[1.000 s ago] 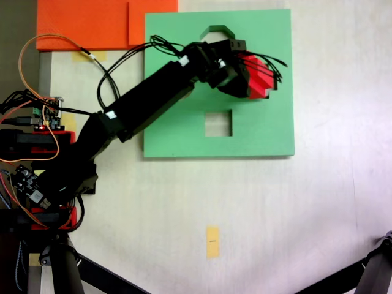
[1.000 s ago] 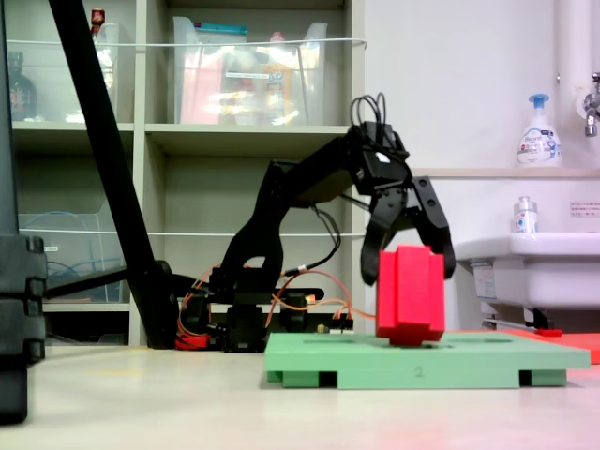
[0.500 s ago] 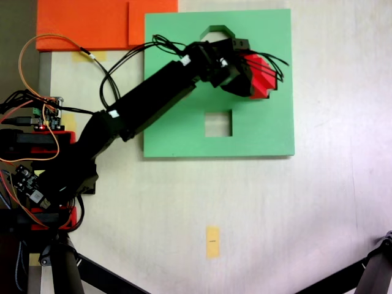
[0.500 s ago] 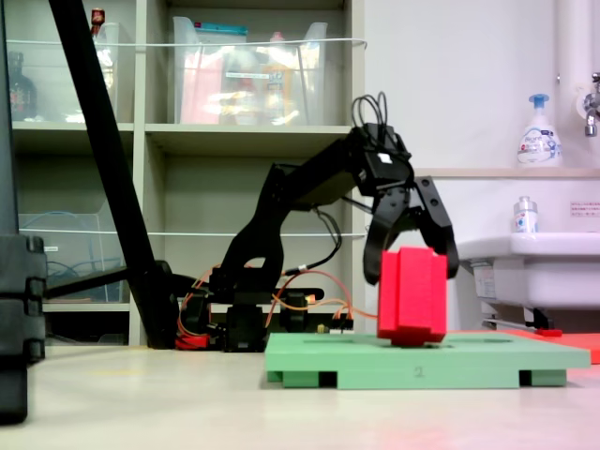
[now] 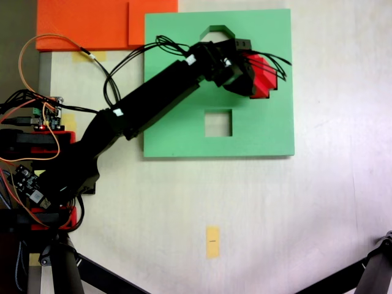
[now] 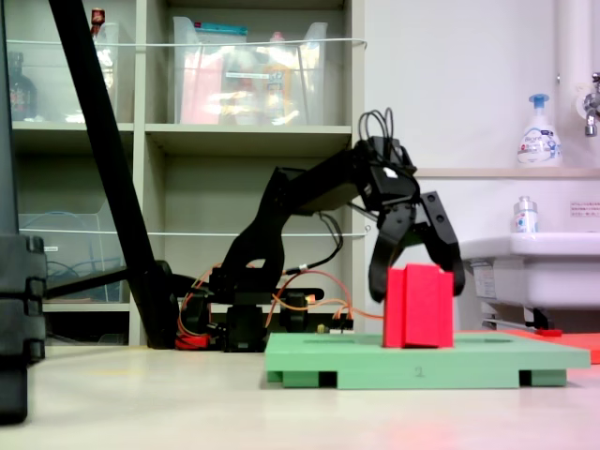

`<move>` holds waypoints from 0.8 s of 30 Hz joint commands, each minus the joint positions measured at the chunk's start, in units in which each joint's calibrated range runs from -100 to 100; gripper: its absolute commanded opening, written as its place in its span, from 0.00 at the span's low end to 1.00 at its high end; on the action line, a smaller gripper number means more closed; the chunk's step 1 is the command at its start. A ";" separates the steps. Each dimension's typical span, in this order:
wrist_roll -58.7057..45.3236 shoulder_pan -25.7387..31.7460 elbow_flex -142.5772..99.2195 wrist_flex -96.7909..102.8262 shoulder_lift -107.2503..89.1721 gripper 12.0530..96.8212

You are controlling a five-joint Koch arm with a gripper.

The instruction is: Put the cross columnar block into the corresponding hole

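— Since a second earlier the cross columnar block (image 6: pixel 418 307) had dropped: it had been tilted with its lower end above the board top, and at this moment it stood upright with its bottom at or below that surface.

— Where exactly on the board?

— In the far-right part of the green foam board (image 5: pixel 184 131) as the top-down fixed view gave it, just right of the arm's wrist. That view showed only the red top (image 5: pixel 264 76), half covered by the black gripper body, so the corresponding hole itself could not be seen under it. The square cutout (image 5: pixel 218 122) and the octagonal cutout (image 5: pixel 216 30) both lay bare.

— And the low side view?

— It gave what the top-down one could not: the block's height above the board and the stance of the gripper (image 6: pixel 417 284). The two black jaws were spread, one down each side of the block's upper part, straddling it. Whether the tips touched the foam I could not tell; a gap seemed to show on the right side, but I read it as clenched, not released.

— Anything else changed?

— The wrist sat slightly further right and lower in the side view than half a second before. The board, the orange foam sheets (image 5: pixel 86 24) and the yellow tape mark (image 5: pixel 212 241) lay as they had.
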 commanded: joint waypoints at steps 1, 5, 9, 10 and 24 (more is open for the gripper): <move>-0.29 0.63 2.42 3.26 -0.70 0.33; -0.29 0.49 2.42 3.26 0.97 0.35; -0.29 0.24 2.42 3.26 2.79 0.35; -0.29 0.15 2.42 3.46 3.35 0.35; -0.29 -1.71 2.52 6.06 7.40 0.44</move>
